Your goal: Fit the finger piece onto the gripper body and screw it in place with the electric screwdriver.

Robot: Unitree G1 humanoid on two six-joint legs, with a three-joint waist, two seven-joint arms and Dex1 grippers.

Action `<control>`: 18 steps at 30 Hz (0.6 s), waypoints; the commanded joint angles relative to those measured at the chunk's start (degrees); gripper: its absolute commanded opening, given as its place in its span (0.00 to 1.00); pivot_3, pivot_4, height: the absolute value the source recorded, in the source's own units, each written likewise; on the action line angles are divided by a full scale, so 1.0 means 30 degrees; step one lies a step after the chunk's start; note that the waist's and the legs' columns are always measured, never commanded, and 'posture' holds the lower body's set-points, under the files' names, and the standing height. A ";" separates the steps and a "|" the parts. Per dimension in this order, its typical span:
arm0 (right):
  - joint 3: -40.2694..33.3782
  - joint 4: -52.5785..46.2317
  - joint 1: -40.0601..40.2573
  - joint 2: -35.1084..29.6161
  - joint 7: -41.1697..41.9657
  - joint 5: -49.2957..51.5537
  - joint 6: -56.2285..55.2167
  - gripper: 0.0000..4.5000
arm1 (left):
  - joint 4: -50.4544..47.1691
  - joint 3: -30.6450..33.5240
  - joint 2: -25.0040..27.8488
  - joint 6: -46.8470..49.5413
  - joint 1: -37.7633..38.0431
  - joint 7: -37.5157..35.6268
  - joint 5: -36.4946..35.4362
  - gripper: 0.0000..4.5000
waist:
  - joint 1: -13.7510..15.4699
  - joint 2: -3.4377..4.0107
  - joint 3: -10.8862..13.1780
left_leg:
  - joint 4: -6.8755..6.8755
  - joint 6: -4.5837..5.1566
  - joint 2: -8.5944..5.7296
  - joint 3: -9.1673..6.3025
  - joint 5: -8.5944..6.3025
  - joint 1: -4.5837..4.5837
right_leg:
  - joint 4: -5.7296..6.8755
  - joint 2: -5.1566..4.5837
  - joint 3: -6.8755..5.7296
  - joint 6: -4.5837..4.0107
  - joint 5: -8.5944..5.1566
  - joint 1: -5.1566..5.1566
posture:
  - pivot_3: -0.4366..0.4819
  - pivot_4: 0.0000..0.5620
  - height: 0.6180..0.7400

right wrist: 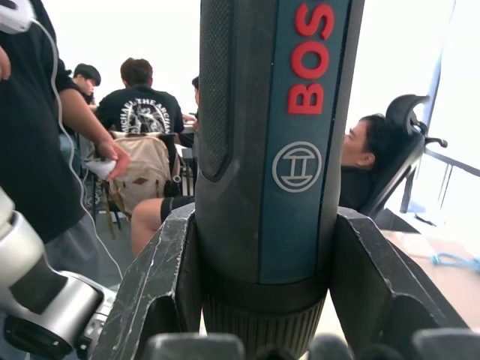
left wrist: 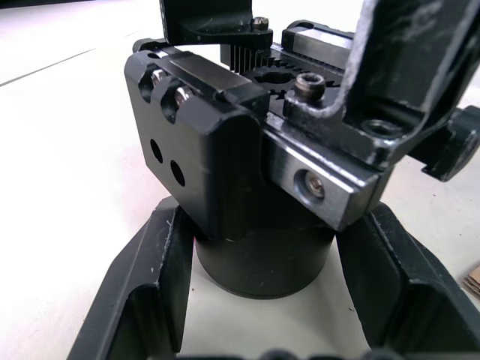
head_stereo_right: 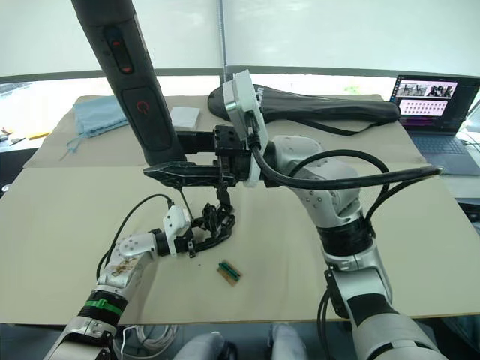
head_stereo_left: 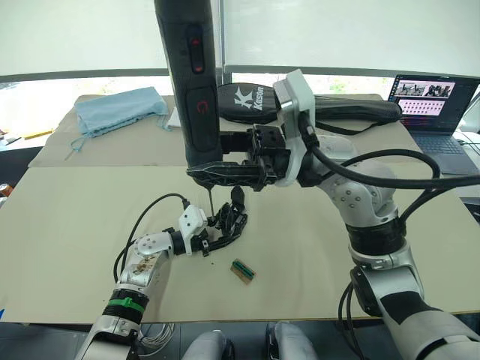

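Fingers (left wrist: 142,292) flanking gripper body (left wrist: 247,187)

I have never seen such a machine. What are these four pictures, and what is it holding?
It is a humanoid robot with two arms. Two pictures come from cameras in its head, looking down at a table; the other two come from cameras on its wrists.

The right gripper holds the electric screwdriver upright, its thin bit pointing down. The left gripper holds the gripper body, a small black block with a round base, standing on the table.

Also on the table: a small green part, a blue cloth, a black bag and a laptop.
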 commanded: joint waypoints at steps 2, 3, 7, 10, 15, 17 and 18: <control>-0.0213 0.0220 -0.1063 0.0621 -0.0186 -0.0473 -0.0531 0.43 | 0.0597 -0.0396 0.0127 0.0468 0.0558 0.0078 0.0518 0.51 | -0.0058 0.0000 0.0000 | -0.0001 -0.0001 -0.0001 0.0000 0.0001 0.0000 | 0.0001 0.0001 0.0001 0.0000 0.0000 -0.0002 | 0.48 0.27 1.00; -0.0190 0.0360 -0.1122 0.0814 -0.0192 -0.0584 -0.0572 0.43 | 0.0583 -0.0405 0.0129 0.0495 0.0567 0.0073 0.0514 0.51 | -0.0068 0.0000 0.0000 | -0.0001 -0.0002 0.0000 0.0000 0.0002 0.0000 | 0.0002 0.0004 -0.0001 0.0000 0.0000 -0.0004 | 0.48 0.27 1.00; -0.0105 0.0634 -0.1187 0.1285 -0.0132 -0.0895 -0.0541 0.43 | 0.0494 -0.0467 0.0127 0.0558 0.0638 0.0030 0.0506 0.51 | -0.0089 0.0001 0.0000 | -0.0002 -0.0004 -0.0001 -0.0002 0.0002 0.0002 | 0.0003 0.0008 -0.0012 0.0000 0.0000 -0.0002 | 0.48 0.27 1.00; 0.0066 0.0789 -0.1128 0.1389 -0.0108 -0.1275 -0.0524 0.43 | 0.0431 -0.0505 0.0131 0.0614 0.0660 0.0018 0.0495 0.51 | -0.0106 0.0001 0.0000 | -0.0001 -0.0005 -0.0010 -0.0001 0.0002 0.0002 | 0.0005 0.0006 -0.0023 0.0001 -0.0001 -0.0001 | 0.48 0.27 1.00; 0.0225 0.1029 -0.0965 0.1382 -0.0154 -0.1913 -0.0521 0.43 | 0.0315 -0.0524 0.0160 0.0708 0.0749 -0.0001 0.0478 0.51 | -0.0134 0.0001 0.0000 | -0.0002 -0.0007 -0.0012 -0.0001 0.0004 0.0003 | 0.0006 0.0009 -0.0079 0.0001 -0.0001 -0.0001 | 0.48 0.27 1.00; 0.0275 0.1155 -0.0919 0.1423 -0.0166 -0.2201 -0.0575 0.43 | 0.0249 -0.0537 0.0167 0.0771 0.0779 -0.0010 0.0461 0.51 | -0.0149 0.0001 0.0000 | -0.0002 -0.0009 -0.0012 -0.0002 0.0004 0.0005 | 0.0005 0.0010 -0.0100 0.0001 -0.0001 0.0000 | 0.48 0.27 1.00; 0.0324 0.1230 -0.0876 0.1445 -0.0168 -0.2359 -0.0624 0.43 | 0.0210 -0.0552 0.0174 0.0809 0.0794 -0.0028 0.0452 0.51 | -0.0157 0.0002 -0.0001 | -0.0002 -0.0010 -0.0012 -0.0001 0.0004 0.0005 | 0.0004 0.0011 -0.0111 0.0001 -0.0001 0.0000 | 0.48 0.27 1.00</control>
